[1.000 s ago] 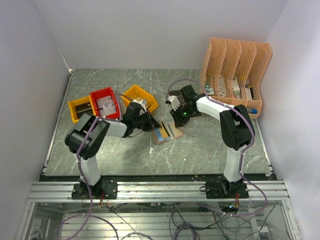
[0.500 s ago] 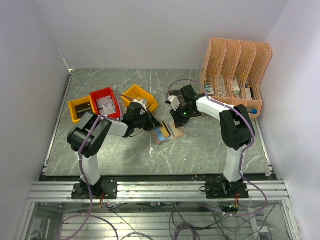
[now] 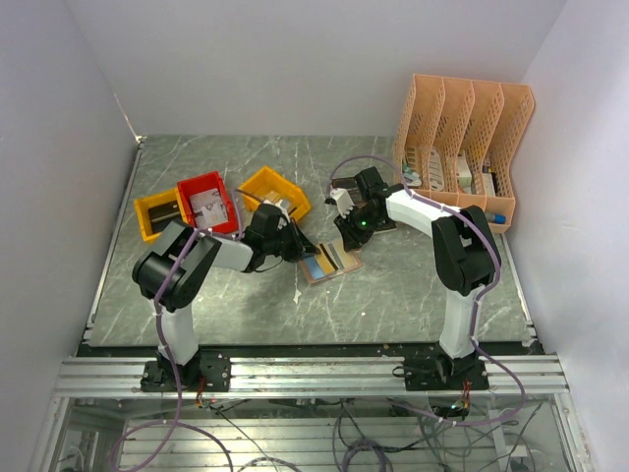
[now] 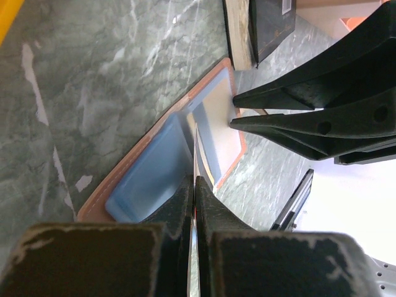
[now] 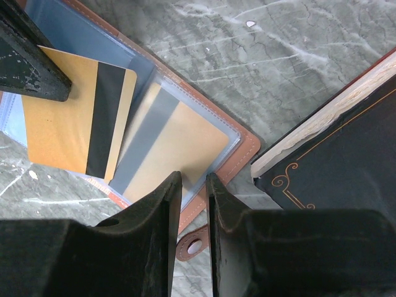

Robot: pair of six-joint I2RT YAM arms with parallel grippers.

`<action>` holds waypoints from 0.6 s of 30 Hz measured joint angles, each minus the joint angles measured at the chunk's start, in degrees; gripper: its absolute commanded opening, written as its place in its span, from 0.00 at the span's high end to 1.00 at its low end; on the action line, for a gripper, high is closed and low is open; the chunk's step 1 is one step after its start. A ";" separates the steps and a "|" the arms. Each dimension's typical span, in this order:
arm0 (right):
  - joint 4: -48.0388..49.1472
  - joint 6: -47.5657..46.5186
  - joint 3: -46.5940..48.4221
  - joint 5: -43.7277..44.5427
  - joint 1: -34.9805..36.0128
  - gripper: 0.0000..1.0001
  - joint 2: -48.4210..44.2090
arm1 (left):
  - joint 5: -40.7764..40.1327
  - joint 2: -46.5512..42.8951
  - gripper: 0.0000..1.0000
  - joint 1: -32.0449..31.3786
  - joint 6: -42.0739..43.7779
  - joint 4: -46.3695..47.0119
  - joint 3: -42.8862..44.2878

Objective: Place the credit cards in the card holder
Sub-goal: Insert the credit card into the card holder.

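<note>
The tan card holder (image 3: 336,264) lies open on the table between the arms. My left gripper (image 4: 195,185) is shut on an orange-gold credit card (image 5: 77,120) with a black stripe, seen edge-on in the left wrist view and held tilted over the holder's (image 4: 154,133) blue inner sleeve (image 4: 151,176). A second gold card (image 5: 170,145) sits under a clear sleeve. My right gripper (image 5: 193,182) points down at the holder's (image 5: 244,151) back right edge, jaws a narrow gap apart with nothing clamped. The snap tab (image 5: 192,246) shows below them.
A black book (image 5: 346,167) lies right beside the holder's corner. The peach file rack (image 3: 462,138) stands at the back right. A red bin (image 3: 206,202) and two yellow bins (image 3: 157,214) (image 3: 275,189) sit behind the left arm.
The left wrist has shifted slightly nearer the holder with the card still in its grip. The right arm has not moved.
</note>
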 measured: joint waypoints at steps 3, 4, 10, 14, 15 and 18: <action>-0.02 -0.02 0.00 -0.02 0.00 0.77 0.00 | -0.68 -0.15 0.93 -0.02 -0.66 -0.55 -0.48; -0.04 -0.04 0.00 -0.02 0.00 0.77 0.00 | -0.83 -0.15 0.93 -0.02 -0.83 -0.63 -0.55; -0.07 -0.07 0.00 -0.04 0.00 0.77 0.00 | -1.77 -0.15 0.93 -0.22 -1.66 -0.92 -0.68; -0.11 -0.09 0.00 -0.13 0.00 0.77 0.00 | -2.97 -0.15 0.93 -0.63 -1.68 -1.27 -0.66; -0.13 -0.09 0.00 -0.15 0.00 0.77 0.00 | -3.28 -0.15 0.93 -0.74 -1.68 -1.27 -0.66; -0.13 -0.13 0.00 -0.17 0.00 0.77 0.00 | -4.20 -0.15 0.93 -1.16 -1.70 -1.25 -0.66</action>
